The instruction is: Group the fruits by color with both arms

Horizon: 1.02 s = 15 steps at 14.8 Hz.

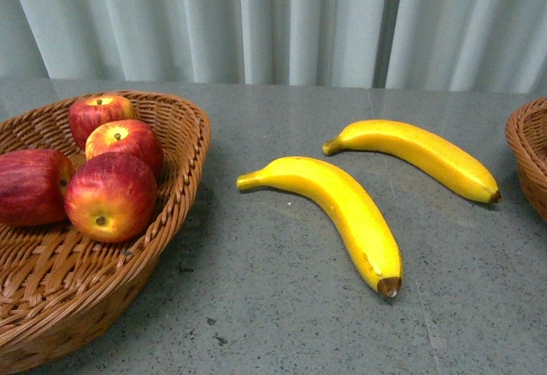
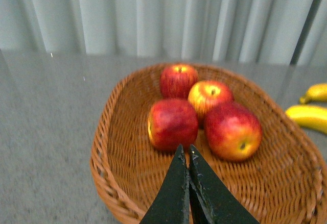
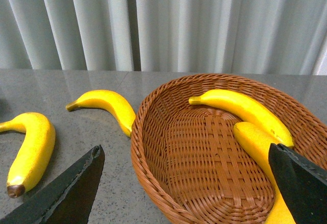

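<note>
Apples (image 1: 111, 196), all four, sit in the left basket (image 1: 184, 136). Two bananas (image 3: 245, 109) lie in the right basket (image 3: 138, 152); two desk bananas (image 1: 342, 204) remain. Left gripper (image 2: 188, 155) is closed and empty; right gripper (image 3: 184, 150) gapes wide, empty.

The left gripper (image 2: 187, 151) is seen with its jaws pressed together over a wicker basket (image 2: 110, 132). Just ahead of its tips lies a red apple (image 2: 172, 123), and three more apples (image 2: 210, 96) are clustered behind it. Two bananas (image 2: 309, 117) are glimpsed outside the basket.
</note>
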Available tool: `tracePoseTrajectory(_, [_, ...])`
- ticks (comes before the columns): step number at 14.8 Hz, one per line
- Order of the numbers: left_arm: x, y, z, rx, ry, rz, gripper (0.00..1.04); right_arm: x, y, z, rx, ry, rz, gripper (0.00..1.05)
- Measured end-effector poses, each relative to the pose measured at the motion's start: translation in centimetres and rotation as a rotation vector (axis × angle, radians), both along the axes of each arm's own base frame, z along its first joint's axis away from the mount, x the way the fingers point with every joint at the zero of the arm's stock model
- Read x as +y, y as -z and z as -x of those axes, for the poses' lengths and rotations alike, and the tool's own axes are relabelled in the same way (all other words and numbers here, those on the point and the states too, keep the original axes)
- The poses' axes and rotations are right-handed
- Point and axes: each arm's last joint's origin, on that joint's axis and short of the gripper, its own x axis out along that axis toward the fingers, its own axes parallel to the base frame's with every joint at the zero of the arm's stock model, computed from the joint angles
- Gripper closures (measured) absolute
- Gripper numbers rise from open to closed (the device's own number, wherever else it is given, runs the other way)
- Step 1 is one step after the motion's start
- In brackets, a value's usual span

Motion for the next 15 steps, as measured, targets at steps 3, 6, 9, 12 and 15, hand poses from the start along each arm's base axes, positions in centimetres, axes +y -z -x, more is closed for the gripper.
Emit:
tracePoseTrajectory(3, [0.01,-0.15,0.06,-0.018,0.0,0.0,1.03,0.0,0.0,0.0,0.0,0.0,0.0,0.07])
tracePoseTrajectory(6, [0.01,-0.16,0.06,-0.019,0.0,0.0,1.03,0.0,0.0,0.0,0.0,0.0,0.0,0.07])
tracePoseTrajectory(9, [0.01,-0.16,0.06,-0.018,0.0,0.0,0.63,0.0,0.0,0.0,0.0,0.0,0.0,0.07])
tracePoseTrajectory(12, [0.01,-0.16,0.06,-0.018,0.0,0.0,0.32,0.0,0.0,0.0,0.0,0.0,0.0,0.07])
tracePoseTrajectory(15, [0.01,-0.16,0.06,-0.018,0.0,0.0,0.1,0.0,0.0,0.0,0.0,0.0,0.0,0.07])
